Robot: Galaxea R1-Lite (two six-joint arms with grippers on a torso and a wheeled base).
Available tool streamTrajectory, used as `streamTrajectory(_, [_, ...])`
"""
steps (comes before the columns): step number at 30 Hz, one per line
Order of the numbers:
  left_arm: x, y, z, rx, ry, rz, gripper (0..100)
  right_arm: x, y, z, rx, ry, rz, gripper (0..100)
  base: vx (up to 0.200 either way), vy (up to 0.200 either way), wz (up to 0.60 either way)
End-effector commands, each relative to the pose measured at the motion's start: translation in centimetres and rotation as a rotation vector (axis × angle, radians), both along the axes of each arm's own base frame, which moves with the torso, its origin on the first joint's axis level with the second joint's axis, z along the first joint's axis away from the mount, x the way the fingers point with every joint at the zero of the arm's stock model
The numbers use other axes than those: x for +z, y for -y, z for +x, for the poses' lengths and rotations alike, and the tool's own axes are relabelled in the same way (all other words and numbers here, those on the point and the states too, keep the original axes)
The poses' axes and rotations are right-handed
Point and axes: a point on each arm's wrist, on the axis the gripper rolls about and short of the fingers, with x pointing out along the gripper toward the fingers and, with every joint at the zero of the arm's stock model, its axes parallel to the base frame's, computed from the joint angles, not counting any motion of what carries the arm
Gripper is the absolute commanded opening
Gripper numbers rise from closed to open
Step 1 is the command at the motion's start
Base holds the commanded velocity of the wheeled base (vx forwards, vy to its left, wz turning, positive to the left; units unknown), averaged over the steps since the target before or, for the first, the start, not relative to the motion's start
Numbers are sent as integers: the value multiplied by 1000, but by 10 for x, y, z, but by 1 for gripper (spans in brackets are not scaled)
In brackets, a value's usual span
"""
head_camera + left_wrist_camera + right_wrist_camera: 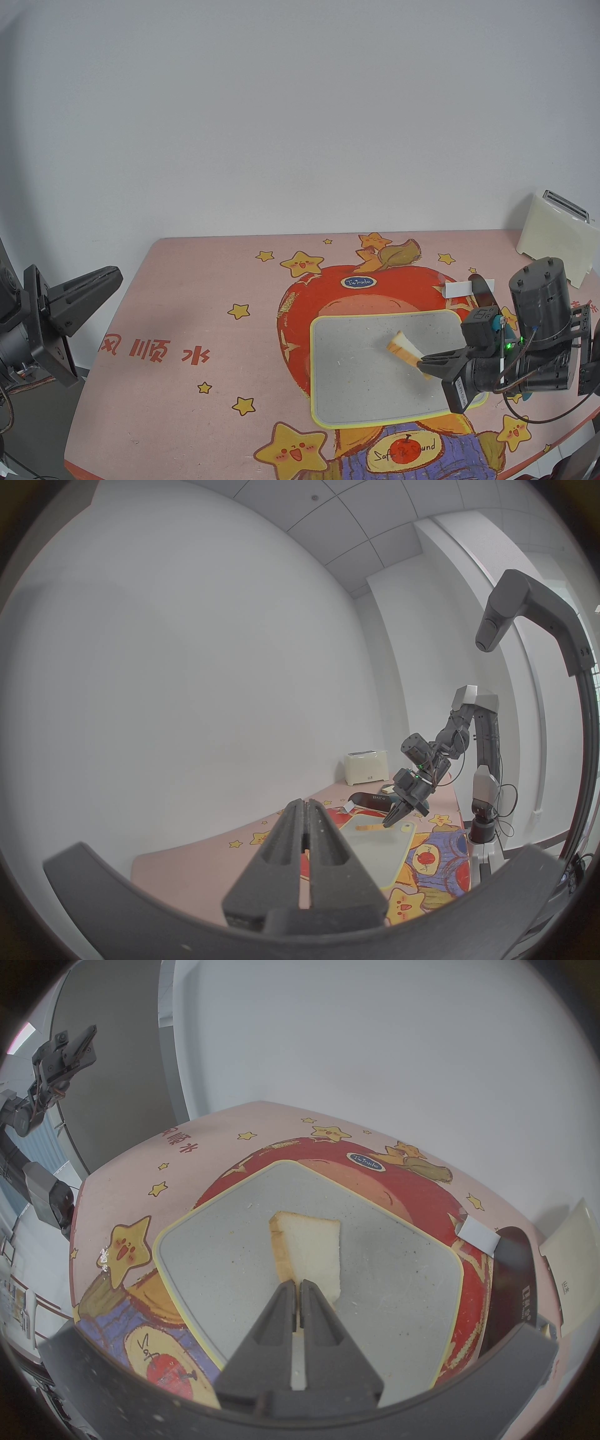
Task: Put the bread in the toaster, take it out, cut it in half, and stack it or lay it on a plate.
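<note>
1. The right hand (424, 364) is over the right part of the cutting board (362, 375) and is clenched on the bread (405, 349).
2. In the right wrist view, the two fingers (281, 1310) of this hand (299, 1288) are pressed together on one edge of the bread (309, 1254).
3. The bread is one pale slice with a brown crust. It is tilted, and its free end points to the middle of the board. I cannot tell if its lower edge touches the board.
4. The cutting board is grey with a yellow rim. It lies flat on the tabletop (187, 312), between the middle and the right edge, closer to the near edge.
5. The toaster (553, 240) is cream-white and stands upright at the far right corner of the tabletop, well apart from the bread.
6. A dark long object (482, 290) with a white piece (467, 287) at its end lies just beside the far right corner of the board.
7. The left hand (109, 277) is beyond the left edge of the tabletop, well apart from the board. In the left wrist view its fingers (294, 830) are clenched together and grasp nothing.
</note>
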Motion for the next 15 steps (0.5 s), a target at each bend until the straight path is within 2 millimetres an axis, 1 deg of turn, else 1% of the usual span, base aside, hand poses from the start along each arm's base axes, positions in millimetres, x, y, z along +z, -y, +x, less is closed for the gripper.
streamTrajectory(1, [-1,0,2,1,-6,2,0,9,3,-5,-1,30,30,0,0,0,0])
streamTrajectory(8, [-2,0,2,0,-8,4,0,21,12,-10,-14,70,66,0,0,0,0])
streamTrajectory(15, [-1,0,2,4,-8,3,0,19,11,-10,-19,63,66,0,0,0,0])
